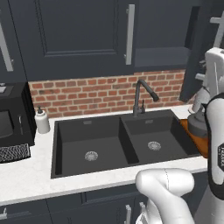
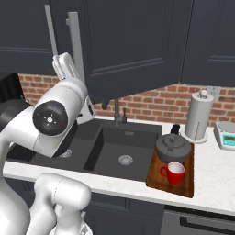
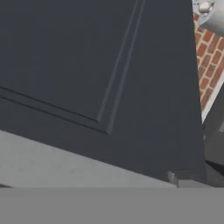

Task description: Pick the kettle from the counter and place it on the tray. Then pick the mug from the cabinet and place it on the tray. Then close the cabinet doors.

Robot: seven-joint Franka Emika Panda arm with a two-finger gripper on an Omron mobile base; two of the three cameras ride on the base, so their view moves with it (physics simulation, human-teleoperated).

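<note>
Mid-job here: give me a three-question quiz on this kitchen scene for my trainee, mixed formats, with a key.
1. True or false: the mug already stands on the tray.
2. Multiple choice: the kettle sits (A) in the sink, (B) on the tray behind the mug, (C) beside the paper-towel roll on bare counter.
3. Fill in: in the right base view, the open cabinet door hangs out over the ____.

Key: 1 true; 2 B; 3 sink.
</note>
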